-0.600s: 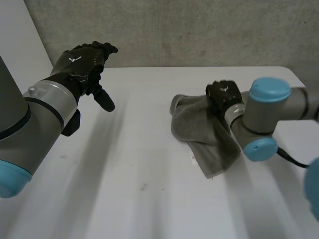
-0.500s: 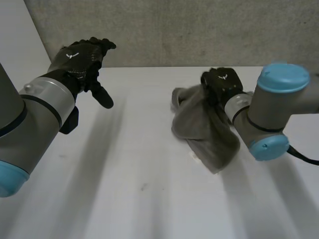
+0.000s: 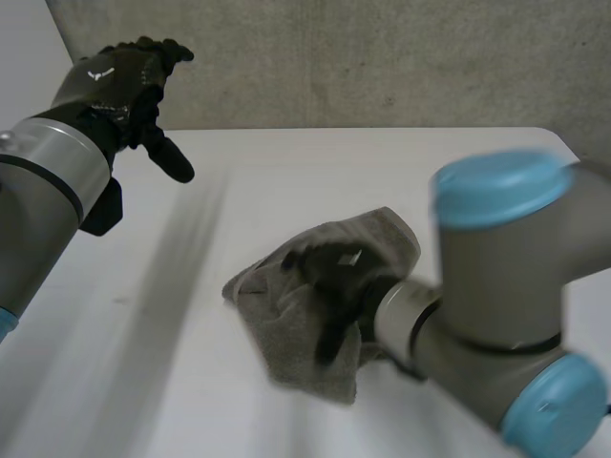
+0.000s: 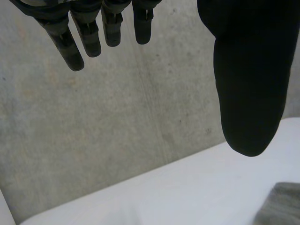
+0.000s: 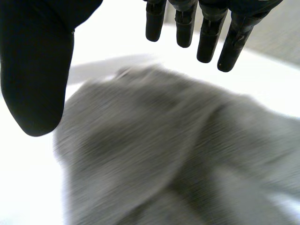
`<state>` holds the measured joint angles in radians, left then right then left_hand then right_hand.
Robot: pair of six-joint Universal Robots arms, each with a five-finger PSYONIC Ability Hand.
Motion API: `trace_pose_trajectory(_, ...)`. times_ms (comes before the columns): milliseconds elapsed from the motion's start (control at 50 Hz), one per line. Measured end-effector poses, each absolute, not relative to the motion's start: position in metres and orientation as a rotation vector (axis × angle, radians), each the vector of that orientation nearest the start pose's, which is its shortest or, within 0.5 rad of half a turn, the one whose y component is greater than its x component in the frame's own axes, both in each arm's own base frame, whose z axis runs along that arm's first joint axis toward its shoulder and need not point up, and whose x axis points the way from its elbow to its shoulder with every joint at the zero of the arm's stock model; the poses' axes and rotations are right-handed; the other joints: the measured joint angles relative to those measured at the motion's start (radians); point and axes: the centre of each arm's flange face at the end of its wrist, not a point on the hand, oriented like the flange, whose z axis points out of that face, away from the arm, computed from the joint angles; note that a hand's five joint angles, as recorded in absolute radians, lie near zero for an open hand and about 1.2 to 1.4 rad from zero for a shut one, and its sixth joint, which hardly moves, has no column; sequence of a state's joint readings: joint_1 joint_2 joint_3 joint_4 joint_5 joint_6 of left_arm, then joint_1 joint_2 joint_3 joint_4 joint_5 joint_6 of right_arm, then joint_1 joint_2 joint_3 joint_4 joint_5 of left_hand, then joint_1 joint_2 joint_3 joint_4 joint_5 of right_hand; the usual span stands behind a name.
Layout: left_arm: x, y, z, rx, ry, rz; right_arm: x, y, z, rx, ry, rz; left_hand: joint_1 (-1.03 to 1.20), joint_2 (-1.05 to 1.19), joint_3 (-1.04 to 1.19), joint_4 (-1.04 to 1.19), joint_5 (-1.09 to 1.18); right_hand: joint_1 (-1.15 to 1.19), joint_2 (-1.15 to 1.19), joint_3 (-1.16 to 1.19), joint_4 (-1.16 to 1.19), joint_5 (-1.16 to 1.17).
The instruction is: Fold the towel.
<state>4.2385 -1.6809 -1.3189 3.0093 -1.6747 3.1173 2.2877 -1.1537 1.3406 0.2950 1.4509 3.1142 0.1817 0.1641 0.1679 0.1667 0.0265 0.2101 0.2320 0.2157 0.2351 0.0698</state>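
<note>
The crumpled grey terry towel (image 3: 286,334) was found bunched right of centre on the white table (image 3: 286,172), directly under the right hand (image 3: 334,277), its straight fingers (image 5: 208,42) spread and gripping nothing (thumb set apart), while the open, empty left hand (image 3: 119,81) was raised well apart at the far left.

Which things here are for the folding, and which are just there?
For the job:
grey towel
right hand, open over the towel
left hand, open, raised away from the towel

Just there:
white table
concrete wall behind it
</note>
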Motion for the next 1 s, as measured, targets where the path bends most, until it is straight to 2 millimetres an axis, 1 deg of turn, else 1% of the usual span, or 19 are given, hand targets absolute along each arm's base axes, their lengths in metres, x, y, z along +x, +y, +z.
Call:
trace_pose_trajectory(60, -0.259, -0.240, 0.330, 0.422, 2.441, -2.350, 0.318, -0.201, 0.246, -0.829, 2.132, -1.466, 0.000, 0.000, 0.000, 0.000, 0.000, -0.003, 0.000, 0.000, 0.000, 0.000)
trace_pose_trajectory(160, -0.258, -0.241, 0.308, 0.428, 2.528, -2.229, 0.295, -0.233, 0.272, -0.731, 2.103, -1.635, 0.000, 0.001, 0.000, 0.000, 0.000, -0.004, 0.000, 0.000, 0.000, 0.000)
trace_pose_trajectory(220, -0.257, -0.239, 0.294, 0.429, 2.578, -2.157, 0.289, -0.245, 0.276, -0.735, 2.096, -1.676, 0.000, 0.003, 0.001, 0.001, 0.000, -0.004, 0.000, 0.000, 0.000, 0.000)
trace_pose_trajectory(240, -0.255, -0.237, 0.282, 0.428, 2.620, -2.097, 0.289, -0.251, 0.275, -0.766, 2.092, -1.687, 0.000, 0.003, 0.002, 0.003, 0.000, -0.004, 0.000, 0.000, 0.000, 0.000)
trace_pose_trajectory(280, -0.255, -0.236, 0.277, 0.427, 2.634, -2.076, 0.289, -0.253, 0.273, -0.782, 2.092, -1.687, 0.000, 0.003, 0.002, 0.003, 0.000, -0.004, 0.000, 0.000, 0.000, 0.000)
trace_pose_trajectory(300, -0.253, -0.234, 0.260, 0.423, 2.681, -2.008, 0.293, -0.260, 0.264, -0.860, 2.093, -1.677, 0.000, 0.008, 0.003, 0.005, 0.000, -0.004, 0.000, 0.000, 0.000, 0.000)
trace_pose_trajectory(400, -0.254, -0.234, 0.227, 0.417, 2.745, -1.917, 0.303, -0.272, 0.237, -0.976, 2.112, -1.625, 0.005, 0.035, 0.031, 0.032, 0.000, -0.004, 0.000, 0.000, 0.000, -0.001)
trace_pose_trajectory(660, -0.270, -0.249, 0.153, 0.458, 2.839, -1.743, 0.318, -0.283, 0.163, -1.046, 2.214, -1.422, 0.063, 0.085, 0.081, 0.082, 0.048, 0.000, 0.000, 0.000, 0.000, 0.000)
trace_pose_trajectory(700, -0.273, -0.252, 0.144, 0.466, 2.846, -1.727, 0.318, -0.283, 0.155, -1.051, 2.227, -1.400, 0.113, 0.123, 0.119, 0.121, 0.087, 0.019, 0.004, 0.009, 0.004, 0.003)
trace_pose_trajectory(720, -0.275, -0.255, 0.139, 0.472, 2.850, -1.718, 0.319, -0.284, 0.150, -1.054, 2.234, -1.390, 0.201, 0.205, 0.200, 0.202, 0.170, 0.191, 0.107, 0.117, 0.097, 0.091)
trace_pose_trajectory(760, -0.277, -0.258, 0.136, 0.475, 2.851, -1.716, 0.319, -0.284, 0.148, -1.054, 2.235, -1.389, 0.208, 0.217, 0.208, 0.210, 0.176, 0.191, 0.107, 0.117, 0.097, 0.091)
trace_pose_trajectory(780, -0.279, -0.260, 0.133, 0.479, 2.851, -1.714, 0.319, -0.285, 0.147, -1.053, 2.234, -1.391, 0.280, 0.311, 0.289, 0.291, 0.253, 0.411, 0.309, 0.318, 0.296, 0.274)
trace_pose_trajectory(800, -0.279, -0.260, 0.133, 0.479, 2.851, -1.714, 0.319, -0.285, 0.147, -1.053, 2.234, -1.391, 0.280, 0.311, 0.289, 0.291, 0.253, 0.411, 0.309, 0.318, 0.296, 0.274)
trace_pose_trajectory(820, -0.282, -0.264, 0.132, 0.480, 2.847, -1.726, 0.321, -0.288, 0.146, -1.051, 2.225, -1.405, 0.422, 0.421, 0.418, 0.419, 0.381, 0.545, 0.421, 0.439, 0.417, 0.384)
trace_pose_trajectory(840, -0.285, -0.269, 0.133, 0.480, 2.838, -1.750, 0.323, -0.293, 0.149, -1.044, 2.200, -1.450, 0.671, 0.673, 0.667, 0.668, 0.622, 1.022, 0.864, 0.855, 0.840, 0.785)
trace_pose_trajectory(880, -0.288, -0.274, 0.136, 0.478, 2.827, -1.779, 0.325, -0.297, 0.153, -1.037, 2.177, -1.489, 0.800, 0.791, 0.786, 0.788, 0.750, 1.022, 0.864, 0.855, 0.840, 0.785)
trace_pose_trajectory(920, -0.294, -0.283, 0.146, 0.471, 2.795, -1.854, 0.328, -0.303, 0.161, -1.025, 2.136, -1.556, 0.862, 0.899, 0.894, 0.888, 0.848, 1.138, 0.949, 0.958, 0.950, 0.896)
trace_pose_trajectory(980, -0.302, -0.297, 0.165, 0.456, 2.739, -1.977, 0.334, -0.316, 0.186, -0.990, 2.028, -1.718, 0.949, 0.992, 0.985, 0.988, 0.941, 1.140, 0.949, 0.960, 0.953, 0.900)
trace_pose_trajectory(1000, -0.306, -0.303, 0.176, 0.447, 2.708, -2.041, 0.337, -0.323, 0.205, -0.962, 1.956, -1.821, 0.967, 1.020, 1.014, 1.016, 0.969, 1.140, 0.949, 0.960, 0.953, 0.900)
